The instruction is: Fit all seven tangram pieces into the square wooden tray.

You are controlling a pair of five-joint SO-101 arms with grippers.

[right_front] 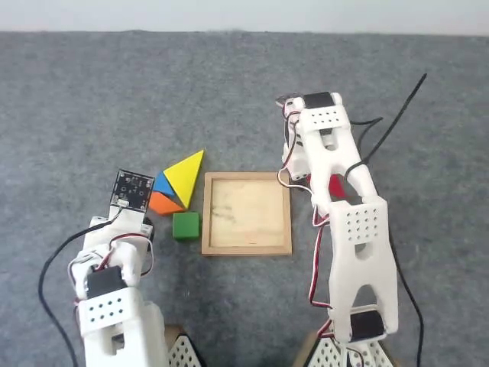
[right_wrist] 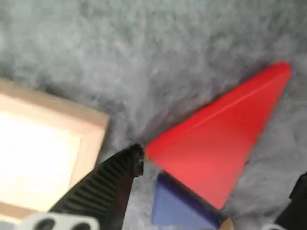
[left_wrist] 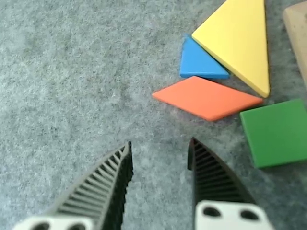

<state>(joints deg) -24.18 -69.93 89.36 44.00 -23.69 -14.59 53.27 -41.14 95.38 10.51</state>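
Left jaws apart, right jaws apart astride red triangle [right_wrist: 216, 143], mostly arm-hidden from above

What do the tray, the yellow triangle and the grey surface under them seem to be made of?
Tray: bare light wood, matte; grain and faint stains show on its floor.
Yellow triangle: probably painted wood or plastic; smooth, even colour, slight sheen.
Grey surface: felt or short carpet, with a fuzzy, fibrous texture.

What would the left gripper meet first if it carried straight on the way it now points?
Most likely the orange piece, which lies just ahead of the open left gripper, across a strip of bare grey mat. Depth is unclear, so it might touch the mat first.
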